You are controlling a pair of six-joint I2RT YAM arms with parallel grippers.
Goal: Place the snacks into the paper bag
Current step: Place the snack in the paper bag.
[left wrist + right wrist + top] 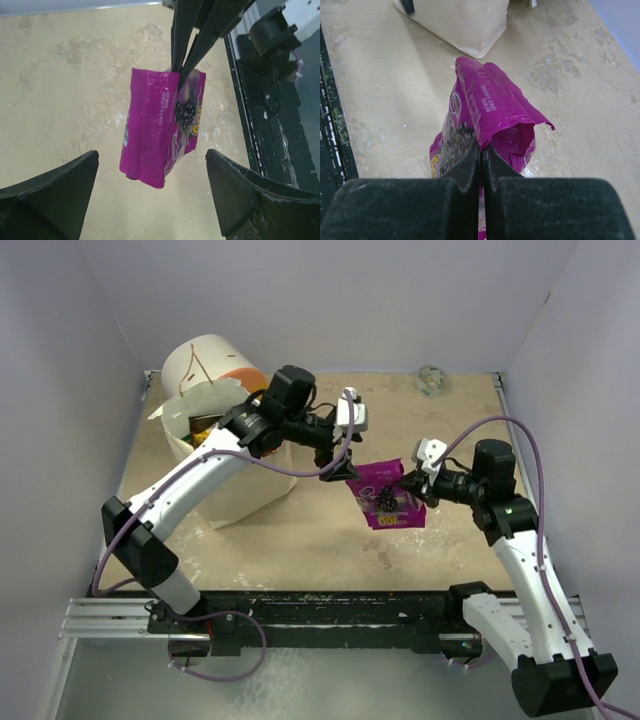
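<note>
A purple snack packet [386,496] hangs above the table, pinched at its edge by my shut right gripper [408,480]. In the right wrist view the closed fingers [470,165] clamp the packet [492,107]. My left gripper [338,472] is open just left of the packet, apart from it. In the left wrist view the packet [152,135] hangs beyond and between its wide-open fingers [55,192], under the right gripper [178,70]. The beige paper bag [235,490] stands open at the left, with dark and yellow packets [203,426] showing inside. It also shows in the right wrist view [465,22].
A white-and-orange cylinder [208,360] stands behind the bag. A small roll of clear tape lies at the far edge. White walls close in three sides. A black and metal rail [300,612] runs along the near edge and also shows in the left wrist view [270,120].
</note>
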